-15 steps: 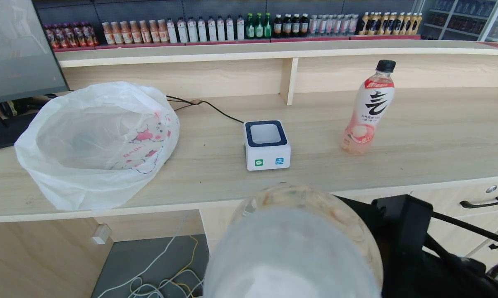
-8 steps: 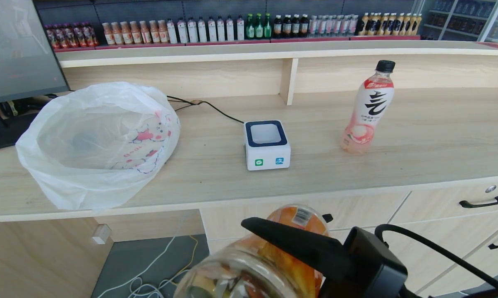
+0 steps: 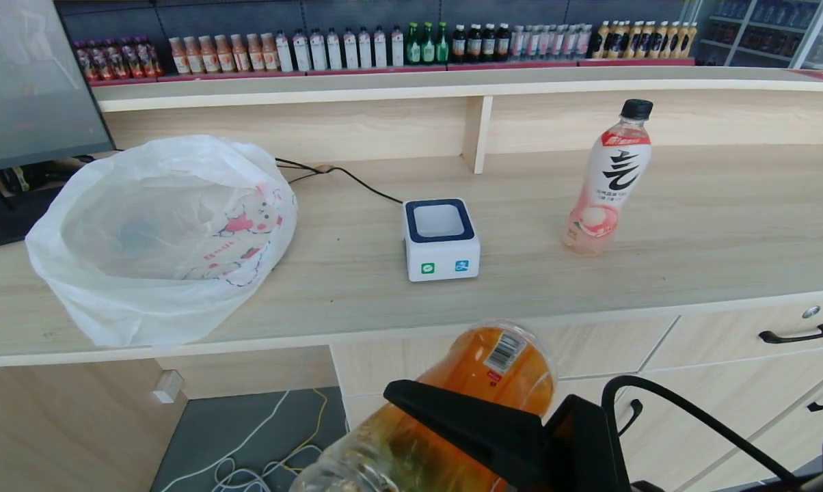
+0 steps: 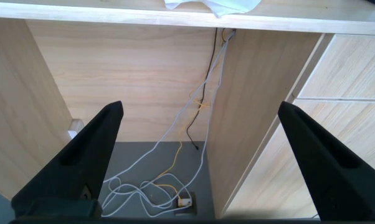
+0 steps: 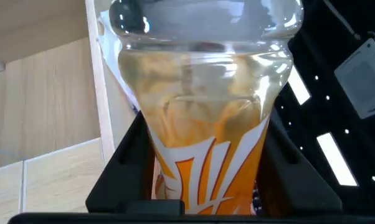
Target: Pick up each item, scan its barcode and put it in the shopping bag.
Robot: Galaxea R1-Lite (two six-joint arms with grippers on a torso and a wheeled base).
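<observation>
Right gripper (image 5: 203,168) is clamped on the orange bottle (image 3: 483,372), which sits at 6 o'clock of the scanner (image 3: 441,238), just off the counter (image 3: 692,232) edge. The barcode (image 3: 504,351) faces up, so I'd say it's scan time: carry the bottle toward 12, roll it so the code looks down into the scanner window, and keep it level and close without bumping the box. Shopping bag (image 3: 158,239) is at 9 o'clock of the scanner, and 1 pink bottle (image 3: 608,184) is at 3. Left gripper (image 4: 200,162) hangs spread wide, holding nothing.
</observation>
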